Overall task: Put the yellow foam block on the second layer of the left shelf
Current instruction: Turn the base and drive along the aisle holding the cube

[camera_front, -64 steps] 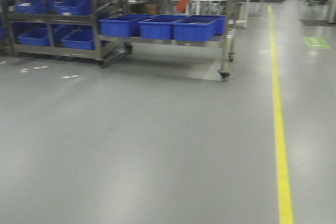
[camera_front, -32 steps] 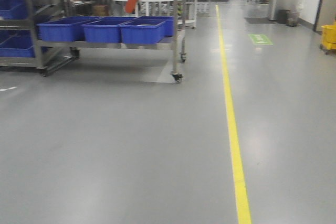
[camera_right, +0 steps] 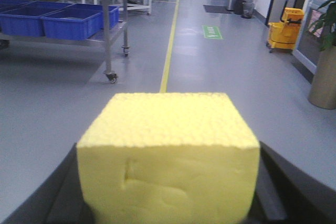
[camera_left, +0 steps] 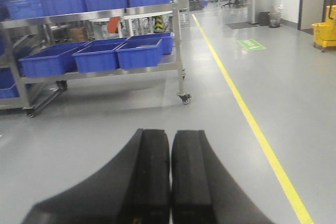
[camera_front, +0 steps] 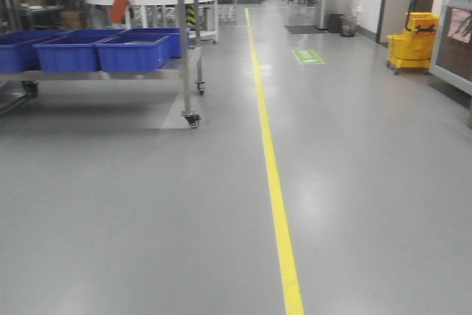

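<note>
The yellow foam block [camera_right: 168, 156] fills the lower half of the right wrist view, pale yellow with a dent in its near face. My right gripper [camera_right: 168, 182] is shut on it, a black finger [camera_right: 275, 187] showing on each side. My left gripper [camera_left: 170, 140] is shut and empty, its two black fingers [camera_left: 152, 171] pressed together over the grey floor. A steel wheeled shelf [camera_front: 186, 49] with blue bins [camera_front: 133, 51] on its lower layer stands at the left of the front view; it also shows in the left wrist view [camera_left: 178, 51].
A yellow floor line [camera_front: 274, 182] runs away down the grey aisle. A yellow mop bucket [camera_front: 411, 42] stands at the right wall, a green floor sign [camera_front: 308, 56] lies ahead, and a potted plant [camera_right: 324, 51] is at the far right.
The front view has swung to the right: the shelf with blue bins slid from the centre to the left edge, the yellow line moved toward the middle, and the mop bucket came into view.
</note>
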Robot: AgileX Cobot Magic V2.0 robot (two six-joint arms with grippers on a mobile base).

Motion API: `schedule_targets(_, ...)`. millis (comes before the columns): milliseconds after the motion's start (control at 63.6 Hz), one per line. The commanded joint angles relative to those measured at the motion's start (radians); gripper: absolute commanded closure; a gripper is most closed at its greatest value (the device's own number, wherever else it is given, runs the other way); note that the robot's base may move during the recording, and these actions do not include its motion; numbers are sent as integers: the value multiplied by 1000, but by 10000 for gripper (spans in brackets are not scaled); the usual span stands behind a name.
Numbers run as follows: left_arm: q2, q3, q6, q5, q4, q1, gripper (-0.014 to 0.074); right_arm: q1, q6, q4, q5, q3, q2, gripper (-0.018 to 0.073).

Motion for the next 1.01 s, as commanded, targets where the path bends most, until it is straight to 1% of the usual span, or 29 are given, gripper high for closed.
schedule_targets(0,-21,25,-5,-81,-6,-1,460,-7,-4,-9,-100,-26,10,110)
schedule_targets(991,-21,25,-5,-81,-6,-1,460,-7,-4,-9,-100,-26,10,110)
